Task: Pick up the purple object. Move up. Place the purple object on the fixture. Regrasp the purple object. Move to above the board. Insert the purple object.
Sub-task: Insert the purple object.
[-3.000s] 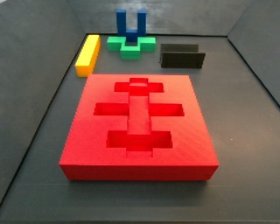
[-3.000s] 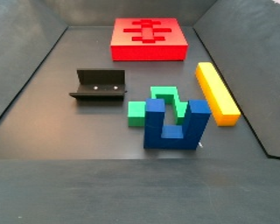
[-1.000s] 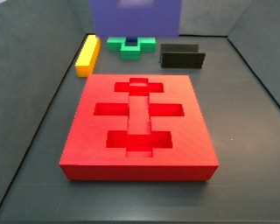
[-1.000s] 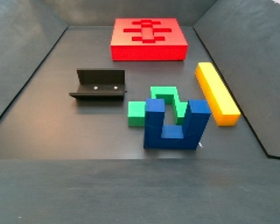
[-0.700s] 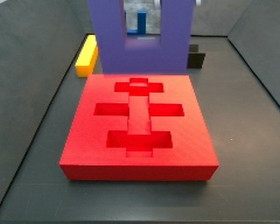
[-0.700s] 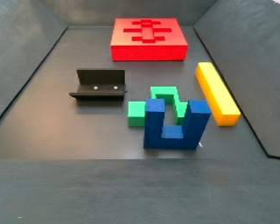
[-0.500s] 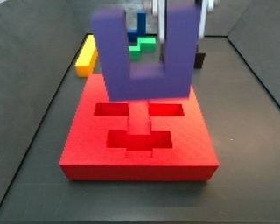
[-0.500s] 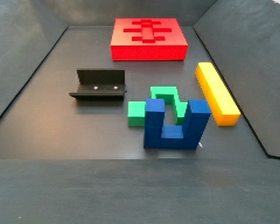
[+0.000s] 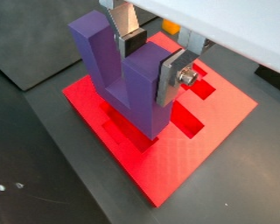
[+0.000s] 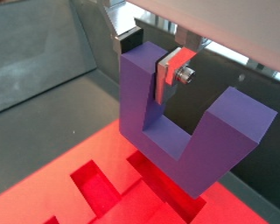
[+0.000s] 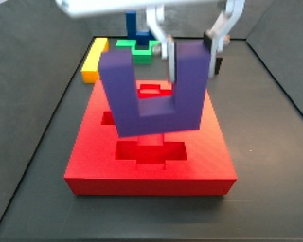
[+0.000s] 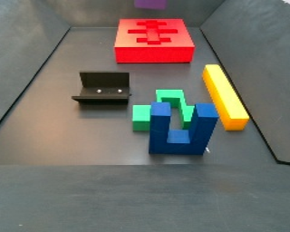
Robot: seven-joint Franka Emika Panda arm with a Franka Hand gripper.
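The purple object (image 11: 148, 99) is a U-shaped block, prongs up, hanging just above the red board (image 11: 103, 163). My gripper (image 11: 189, 45) is shut on one prong, with a silver finger on each side of it. Both wrist views show the grip: the gripper (image 9: 149, 57) clamps the purple object (image 9: 122, 83) over the board (image 9: 213, 131), and the gripper (image 10: 152, 54) holds the purple object (image 10: 166, 127) above the board's recesses (image 10: 95, 184). A side view shows the board (image 12: 154, 50), a purple sliver (image 12: 150, 3) at the frame edge, and the empty fixture (image 12: 102, 89).
A yellow bar (image 12: 225, 94), a green block (image 12: 159, 101) and a blue two-pronged piece (image 12: 181, 129) stand beyond the board's far end. In a side view the yellow bar (image 11: 94, 59) and green block (image 11: 141, 47) show behind the held piece. Grey walls enclose the floor.
My gripper with the purple object has come into a side view from above and moved down, closer to the board.
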